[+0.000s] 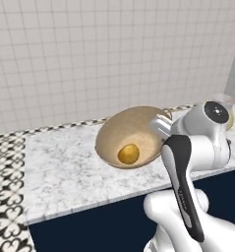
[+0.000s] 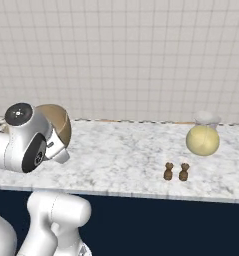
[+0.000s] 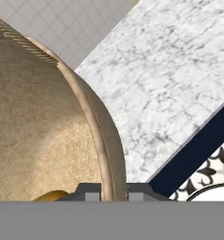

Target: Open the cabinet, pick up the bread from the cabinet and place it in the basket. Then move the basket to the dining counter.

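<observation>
The tan woven basket (image 1: 130,129) hangs steeply tilted over the dining counter (image 1: 65,167), its mouth turned toward the left base camera. The golden bread (image 1: 129,154) lies at the low side inside it. My gripper (image 1: 161,125) is shut on the basket's right rim. In the hand view the rim of the basket (image 3: 92,117) runs down between my gripper's (image 3: 113,196) two tips, with a sliver of the bread (image 3: 50,196) at the bottom. From the right base view the basket (image 2: 61,122) peeks out behind my wrist. The cabinet is out of view.
On the marble top (image 2: 126,155) to the right sit a pale-yellow round object (image 2: 202,140), a white jar (image 2: 207,119) behind it, and two small brown shakers (image 2: 176,171). A tiled wall backs the counter. Patterned floor (image 1: 6,197) lies at the counter's left end.
</observation>
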Tool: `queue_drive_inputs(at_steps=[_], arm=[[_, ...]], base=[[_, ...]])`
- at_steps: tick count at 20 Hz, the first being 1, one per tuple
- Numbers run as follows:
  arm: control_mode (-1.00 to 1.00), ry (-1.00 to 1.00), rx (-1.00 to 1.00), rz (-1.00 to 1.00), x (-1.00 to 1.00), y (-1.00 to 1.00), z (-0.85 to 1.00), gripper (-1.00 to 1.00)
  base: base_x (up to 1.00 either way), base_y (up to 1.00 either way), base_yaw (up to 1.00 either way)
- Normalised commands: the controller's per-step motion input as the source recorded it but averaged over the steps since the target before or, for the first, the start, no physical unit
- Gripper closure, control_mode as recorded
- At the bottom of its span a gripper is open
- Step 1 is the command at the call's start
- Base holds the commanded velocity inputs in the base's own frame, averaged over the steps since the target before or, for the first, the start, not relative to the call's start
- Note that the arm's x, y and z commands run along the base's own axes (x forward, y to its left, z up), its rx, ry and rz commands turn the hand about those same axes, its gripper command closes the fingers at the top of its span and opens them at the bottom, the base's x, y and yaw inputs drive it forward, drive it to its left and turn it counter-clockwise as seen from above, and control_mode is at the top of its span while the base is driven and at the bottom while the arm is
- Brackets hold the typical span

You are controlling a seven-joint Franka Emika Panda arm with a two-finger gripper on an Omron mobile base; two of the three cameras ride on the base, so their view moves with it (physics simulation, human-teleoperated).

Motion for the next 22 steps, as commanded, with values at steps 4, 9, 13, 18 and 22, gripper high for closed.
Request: queue_drive_inputs(at_steps=[4, 9, 13, 18, 22], arm=[[1.0, 0.0, 0.0, 0.0, 0.0, 0.0, 0.0, 1.0], [-1.0, 0.0, 0.12, 0.0, 0.36, 0.0, -0.17, 1.0], [-1.0, 0.05, 0.25, 0.0, 0.63, -0.03, -0.62, 1.0], [-1.0, 0.07, 0.13, -0.02, 0.77, 0.0, -0.62, 1.0], [-1.0, -0.03, 0.01, 0.0, 0.4, 0.0, -0.54, 1.0]], base=[[0.5, 0.38, -0.01], [0.16, 0.08, 0.0], [0.0, 0.0, 0.0], [0.0, 0.0, 0.0], [0.0, 0.0, 0.0]])
